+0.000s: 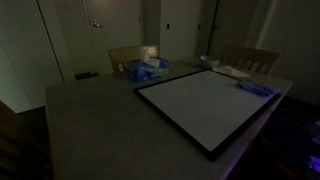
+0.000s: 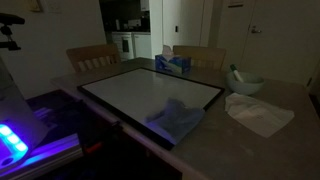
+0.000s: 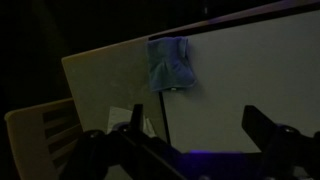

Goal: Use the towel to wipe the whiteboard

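The whiteboard (image 1: 205, 105) (image 2: 140, 90) lies flat on the table, white face up inside a thin black frame. The small blue-purple towel (image 1: 257, 88) (image 2: 178, 120) rests crumpled on one corner of it, over the frame. In the wrist view the towel (image 3: 171, 62) sits at the board's (image 3: 240, 85) edge, well ahead of my gripper (image 3: 198, 128). The gripper hovers above the board, open, its dark fingers (image 3: 262, 125) wide apart with nothing between them. The second exterior view shows part of the arm.
A blue tissue box (image 1: 145, 70) (image 2: 172, 63) stands beyond the board. A white cloth (image 2: 258, 112) and a bowl (image 2: 245, 83) lie beside the towel's corner. Wooden chairs (image 1: 130, 55) (image 3: 45, 130) ring the table (image 1: 90, 120). The room is dim.
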